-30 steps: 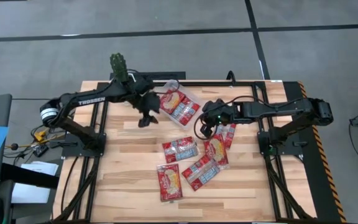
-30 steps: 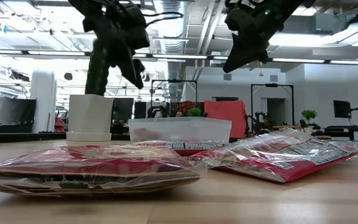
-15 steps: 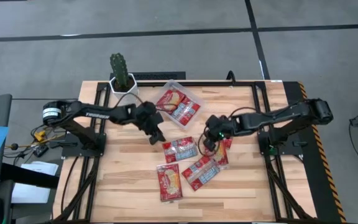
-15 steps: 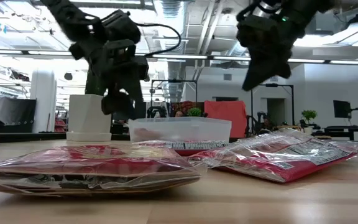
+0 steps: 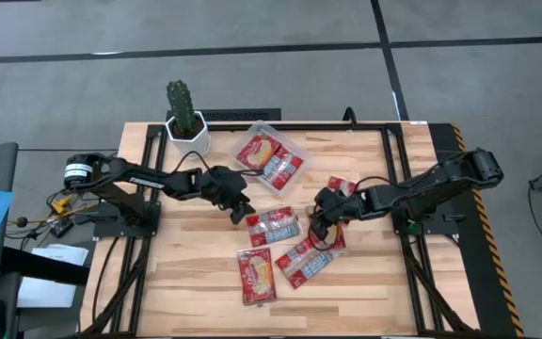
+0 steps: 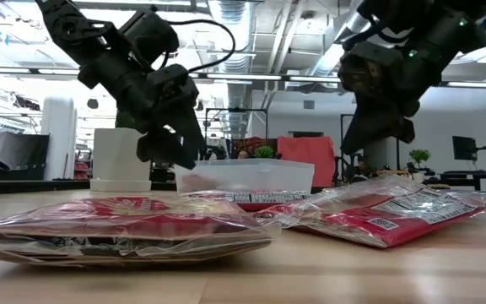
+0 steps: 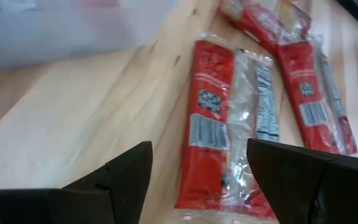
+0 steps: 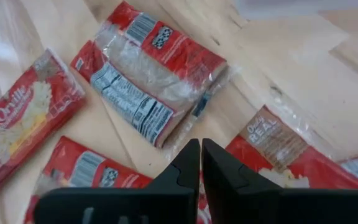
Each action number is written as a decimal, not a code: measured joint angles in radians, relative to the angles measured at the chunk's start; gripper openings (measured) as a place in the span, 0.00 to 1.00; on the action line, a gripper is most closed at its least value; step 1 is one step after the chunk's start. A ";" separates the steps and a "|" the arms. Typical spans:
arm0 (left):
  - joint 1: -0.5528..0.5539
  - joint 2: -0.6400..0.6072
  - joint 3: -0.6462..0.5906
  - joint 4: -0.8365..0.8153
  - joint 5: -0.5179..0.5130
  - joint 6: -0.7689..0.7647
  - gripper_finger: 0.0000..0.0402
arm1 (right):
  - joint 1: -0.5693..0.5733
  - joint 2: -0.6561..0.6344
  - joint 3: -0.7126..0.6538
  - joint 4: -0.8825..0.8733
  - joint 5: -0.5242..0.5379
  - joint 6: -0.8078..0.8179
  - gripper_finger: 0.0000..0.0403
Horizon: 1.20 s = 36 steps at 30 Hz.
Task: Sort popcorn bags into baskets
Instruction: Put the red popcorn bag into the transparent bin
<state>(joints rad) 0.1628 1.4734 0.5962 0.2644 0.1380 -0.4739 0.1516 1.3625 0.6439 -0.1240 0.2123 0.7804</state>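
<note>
Several red popcorn bags lie flat on the wooden table around its middle. One bag (image 5: 273,226) lies just right of my left gripper (image 5: 243,211), which is open and low. In the left wrist view that bag (image 7: 229,124) lies ahead between the spread fingers (image 7: 197,165), untouched. My right gripper (image 5: 318,221) is shut and hovers over a cluster of bags (image 5: 330,235); in its wrist view the fingertips (image 8: 201,144) point down beside a bag (image 8: 278,149). The clear tray (image 5: 301,153) at the far middle holds a few bags.
A white cactus pot (image 5: 186,127) stands at the far left of the table, left of the tray. More bags lie toward the near edge (image 5: 257,275) (image 5: 304,261), and one (image 5: 339,188) lies right of the tray. Bare wood shows at the near left and right.
My left gripper has moved from beside the tray toward the near edge and the right, dropping low next to the middle bag. My right gripper has moved toward the near edge and down over the bag cluster. The bags have stayed where they were.
</note>
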 joint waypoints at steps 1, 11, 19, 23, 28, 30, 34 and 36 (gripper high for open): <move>0.002 0.000 0.000 0.003 0.006 0.013 0.62 | 0.000 0.003 -0.004 0.004 -0.001 -0.011 0.09; 0.008 0.188 0.094 0.037 0.163 0.035 0.62 | 0.012 0.070 -0.003 0.110 -0.048 -0.074 0.06; 0.020 0.311 0.162 0.022 0.153 0.057 0.62 | 0.031 0.153 -0.005 0.149 -0.058 -0.048 0.08; 0.029 0.327 0.161 0.029 0.233 0.082 0.62 | 0.049 0.193 -0.004 0.194 -0.066 -0.057 0.07; 0.022 0.377 0.163 0.028 0.360 0.066 0.62 | 0.052 0.292 -0.004 0.296 -0.143 -0.082 0.06; 0.022 0.395 0.164 0.036 0.370 0.056 0.62 | 0.048 0.329 -0.004 0.344 -0.160 -0.085 0.05; 0.020 0.405 0.172 0.044 0.389 0.045 0.62 | 0.028 0.376 0.002 0.419 -0.180 -0.079 0.07; 0.017 0.407 0.179 0.041 0.391 0.051 0.60 | 0.015 0.395 0.019 0.422 -0.190 -0.090 0.07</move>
<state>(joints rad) 0.1799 1.8804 0.7749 0.3052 0.5293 -0.4231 0.1665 1.7575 0.6628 0.2976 0.0223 0.6902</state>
